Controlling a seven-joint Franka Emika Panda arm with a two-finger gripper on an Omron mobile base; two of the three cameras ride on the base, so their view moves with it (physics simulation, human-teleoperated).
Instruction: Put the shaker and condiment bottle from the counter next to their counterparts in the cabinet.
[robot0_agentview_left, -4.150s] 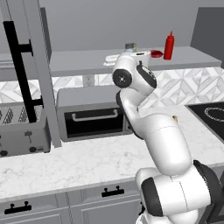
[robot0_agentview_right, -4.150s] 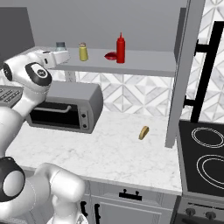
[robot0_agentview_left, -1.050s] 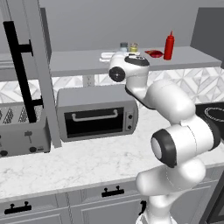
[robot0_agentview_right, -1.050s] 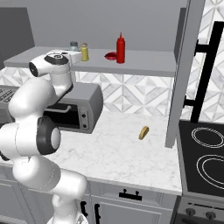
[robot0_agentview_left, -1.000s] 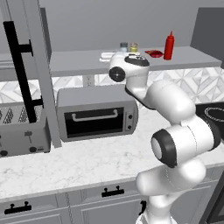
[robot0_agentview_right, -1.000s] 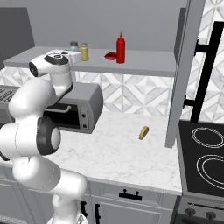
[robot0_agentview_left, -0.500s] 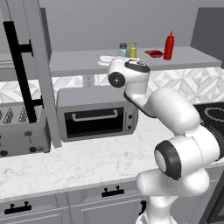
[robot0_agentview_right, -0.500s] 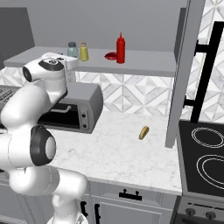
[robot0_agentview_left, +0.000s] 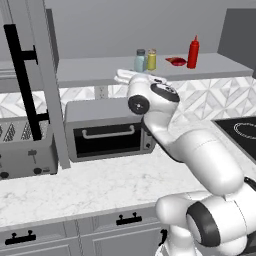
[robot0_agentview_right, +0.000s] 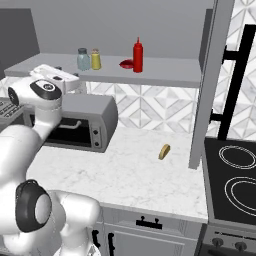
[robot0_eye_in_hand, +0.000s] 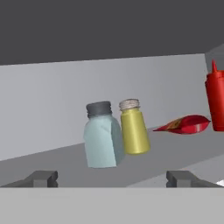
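Observation:
The pale blue-grey shaker (robot0_eye_in_hand: 101, 135) stands on the cabinet shelf (robot0_agentview_left: 90, 70), touching the yellow shaker (robot0_eye_in_hand: 134, 127) on its right. To their right lies a flat red pouch (robot0_eye_in_hand: 186, 124), then the tall red condiment bottle (robot0_eye_in_hand: 215, 96). The same row sits on the shelf in the left base view: shaker (robot0_agentview_left: 140, 60), yellow shaker (robot0_agentview_left: 151, 59), condiment bottle (robot0_agentview_left: 193, 52). My gripper (robot0_eye_in_hand: 113, 179) is open and empty, a short way in front of and below the blue-grey shaker, just off the shelf's front edge.
The silver toaster oven (robot0_agentview_left: 107, 130) sits on the marbled counter (robot0_agentview_left: 100, 185) under the shelf, with a toaster (robot0_agentview_left: 25, 147) to its left. The cabinet doors (robot0_agentview_left: 45, 75) (robot0_agentview_right: 210, 75) stand open on both sides. A small tan thing (robot0_agentview_right: 164, 151) lies near the stove (robot0_agentview_right: 235, 175).
My gripper has opened to its full width and drawn back and down from the shelf. The blue-grey shaker stays standing beside the yellow one.

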